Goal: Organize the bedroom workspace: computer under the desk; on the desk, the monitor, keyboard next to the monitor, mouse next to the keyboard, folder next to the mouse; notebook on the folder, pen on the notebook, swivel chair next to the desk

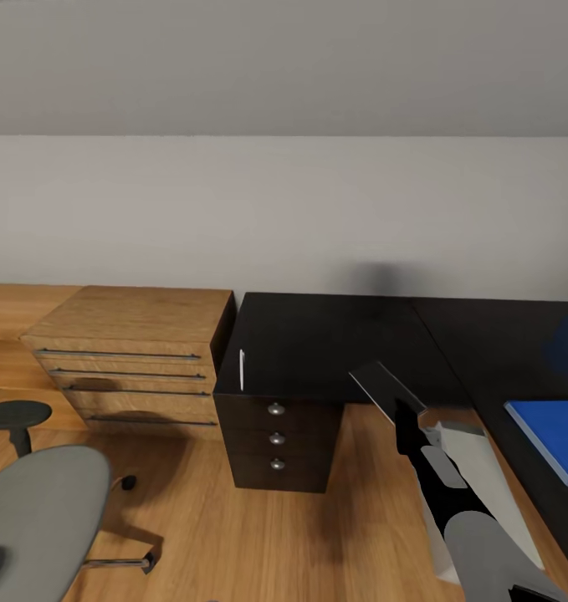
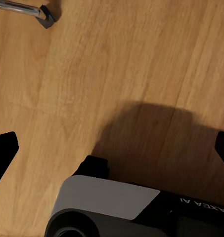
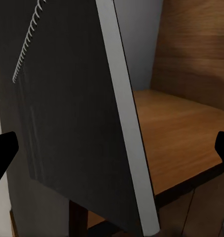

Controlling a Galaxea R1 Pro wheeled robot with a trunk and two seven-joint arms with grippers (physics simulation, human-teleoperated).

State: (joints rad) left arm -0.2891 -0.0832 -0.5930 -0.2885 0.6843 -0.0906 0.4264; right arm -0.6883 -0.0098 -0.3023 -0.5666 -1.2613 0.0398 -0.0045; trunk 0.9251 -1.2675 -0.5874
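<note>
Notebook [image 1: 387, 390] in right pincer [image 1: 405, 415]

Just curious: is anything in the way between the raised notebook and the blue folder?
Nothing visible. Between the notebook and the folder lies only bare black desk, and the folder's visible top is bare.

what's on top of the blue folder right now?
Nothing on the visible part of the folder; its right end is cut off by the frame. The notebook is in the right gripper, not stacked.
</note>
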